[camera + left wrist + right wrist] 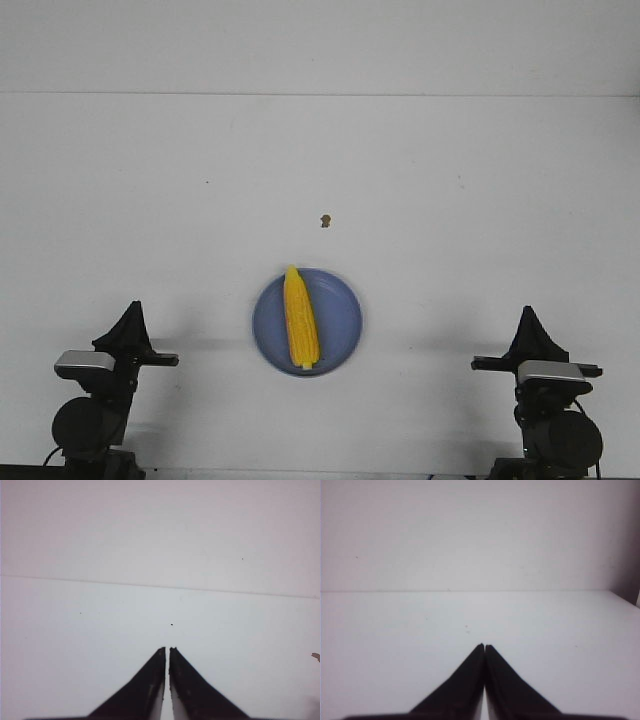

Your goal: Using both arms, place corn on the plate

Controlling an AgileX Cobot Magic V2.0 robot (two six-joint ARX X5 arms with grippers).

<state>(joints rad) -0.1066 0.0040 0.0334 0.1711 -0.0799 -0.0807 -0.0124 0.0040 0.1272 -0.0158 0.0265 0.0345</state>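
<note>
The yellow corn [300, 318] lies lengthwise on the blue plate [340, 322] near the table's front middle, its pointed end toward the back. My left gripper [131, 318] sits at the front left, well apart from the plate, shut and empty; in the left wrist view its fingertips [167, 650] nearly touch over bare table. My right gripper [527, 320] sits at the front right, also apart from the plate, shut and empty, its tips [484, 646] pressed together. Neither wrist view shows the corn or plate.
A tiny brown speck [325, 221] lies on the white table behind the plate; it also shows at the edge of the left wrist view [315, 656]. A white wall rises behind the table.
</note>
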